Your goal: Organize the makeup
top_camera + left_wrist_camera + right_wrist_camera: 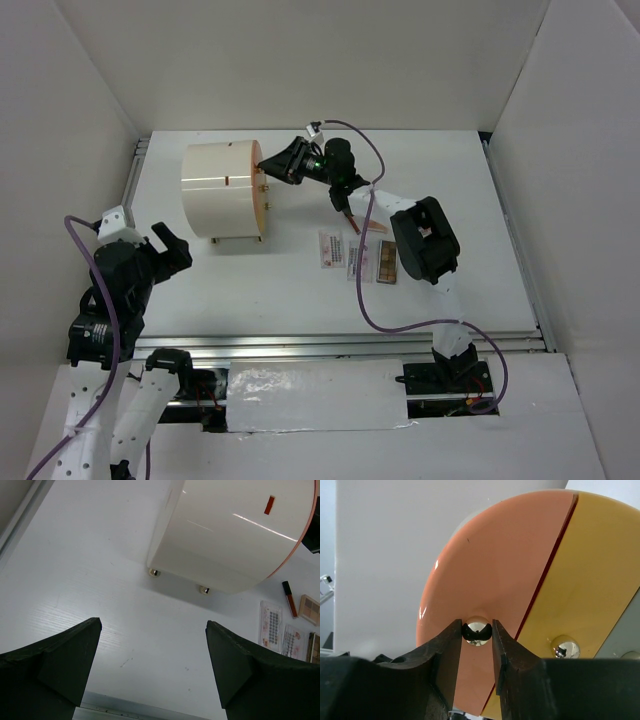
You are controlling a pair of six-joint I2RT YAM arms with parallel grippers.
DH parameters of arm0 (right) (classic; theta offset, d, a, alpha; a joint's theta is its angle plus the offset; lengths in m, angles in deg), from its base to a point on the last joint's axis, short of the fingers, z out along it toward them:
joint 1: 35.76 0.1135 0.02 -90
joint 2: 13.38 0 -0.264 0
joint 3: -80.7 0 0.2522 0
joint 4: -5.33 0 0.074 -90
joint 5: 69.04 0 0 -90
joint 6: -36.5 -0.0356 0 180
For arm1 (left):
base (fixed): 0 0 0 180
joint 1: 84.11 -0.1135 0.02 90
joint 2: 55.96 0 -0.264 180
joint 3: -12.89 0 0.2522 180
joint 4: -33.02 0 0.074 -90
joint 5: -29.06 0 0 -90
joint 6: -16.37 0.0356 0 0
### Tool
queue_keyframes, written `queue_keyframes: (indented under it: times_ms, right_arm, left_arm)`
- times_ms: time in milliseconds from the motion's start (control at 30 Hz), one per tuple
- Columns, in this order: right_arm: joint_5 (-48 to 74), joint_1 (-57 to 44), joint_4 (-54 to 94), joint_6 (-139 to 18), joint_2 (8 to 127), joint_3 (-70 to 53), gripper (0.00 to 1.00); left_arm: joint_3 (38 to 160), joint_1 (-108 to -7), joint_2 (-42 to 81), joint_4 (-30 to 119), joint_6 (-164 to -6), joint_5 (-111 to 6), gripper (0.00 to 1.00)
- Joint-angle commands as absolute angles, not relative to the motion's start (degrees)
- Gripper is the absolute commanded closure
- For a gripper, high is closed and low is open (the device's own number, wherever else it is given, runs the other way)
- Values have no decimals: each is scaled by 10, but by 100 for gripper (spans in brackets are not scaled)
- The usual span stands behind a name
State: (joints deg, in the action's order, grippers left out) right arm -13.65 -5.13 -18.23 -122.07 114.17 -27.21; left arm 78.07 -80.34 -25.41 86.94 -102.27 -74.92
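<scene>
The makeup lies mid-table: a white-pink packet (331, 248), a second packet (358, 258), a brown palette (387, 262) and a thin dark red stick (347, 214). In the left wrist view I see the stick (289, 599), the packets (270, 625) and a palette (309, 609). My right gripper (265, 170) is shut on the shiny metal knob (477, 630) of the orange drawer front (490, 570) of the cream cylindrical box (220, 189). My left gripper (152, 655) is open and empty over bare table at the left.
A second metal knob (564, 646) sits on the yellow panel (590, 580) beside the orange front. The box stands on small metal feet (204, 589). White walls enclose the table; a metal rail (340, 343) runs along the near edge.
</scene>
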Motion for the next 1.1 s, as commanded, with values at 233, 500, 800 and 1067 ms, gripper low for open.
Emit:
queue_keyframes:
  times_ms: [233,500,800,1067]
  right_arm:
    - [-156,-50,-239,-1234,1135,-261,68]
    - [-176,-81,-256,-1242,1141,-254,67]
    - [-212,-114,-264,-1241,1120,-233,66]
    - [-229,-142,-288,-1241,1091,-182,65]
  left_arm:
    - [783,-807,-245,838,-1014,-740,1]
    - [783,-807,-243,839,-1014,-739,1]
    - [783,-807,-241,839,-1014,-740,1]
    - [783,-807,-241,839,-1015,-741,1]
